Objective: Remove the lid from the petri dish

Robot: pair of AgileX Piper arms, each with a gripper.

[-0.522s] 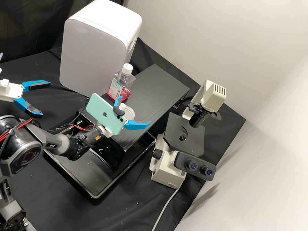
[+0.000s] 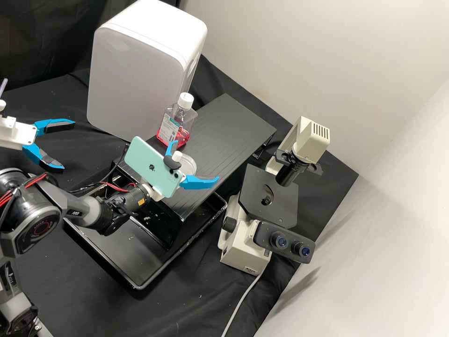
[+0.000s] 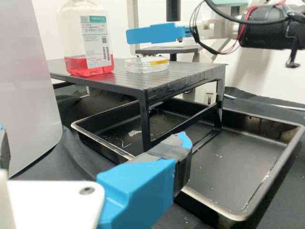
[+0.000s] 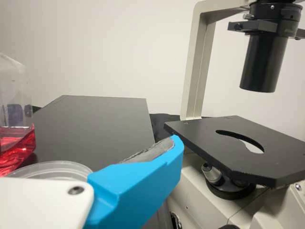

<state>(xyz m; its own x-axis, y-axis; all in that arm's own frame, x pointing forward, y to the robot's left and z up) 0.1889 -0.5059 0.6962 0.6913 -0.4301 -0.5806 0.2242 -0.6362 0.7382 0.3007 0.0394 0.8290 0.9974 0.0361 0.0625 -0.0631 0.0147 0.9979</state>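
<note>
The clear petri dish (image 2: 188, 164) with its lid on sits on the black ribbed platform (image 2: 229, 131), close to its near edge. My right gripper (image 2: 196, 160) is open above dish height, one blue finger on each side of the dish and neither touching it. From the right wrist the dish (image 4: 47, 170) lies just beside my own finger (image 4: 138, 181). My left gripper (image 2: 68, 144) hangs open and empty over the bench at far left. From there I see the dish (image 3: 147, 63) holding a yellowish patch, under a finger of the right gripper (image 3: 155, 34).
A flask of red liquid (image 2: 177, 122) stands on the platform just behind the dish. The platform sits in a black tray (image 2: 140, 276). A white box (image 2: 140, 65) is behind, a microscope (image 2: 276, 201) to the right.
Almost nothing: the left gripper has drifted slightly, and the right gripper has stayed still above the dish.
</note>
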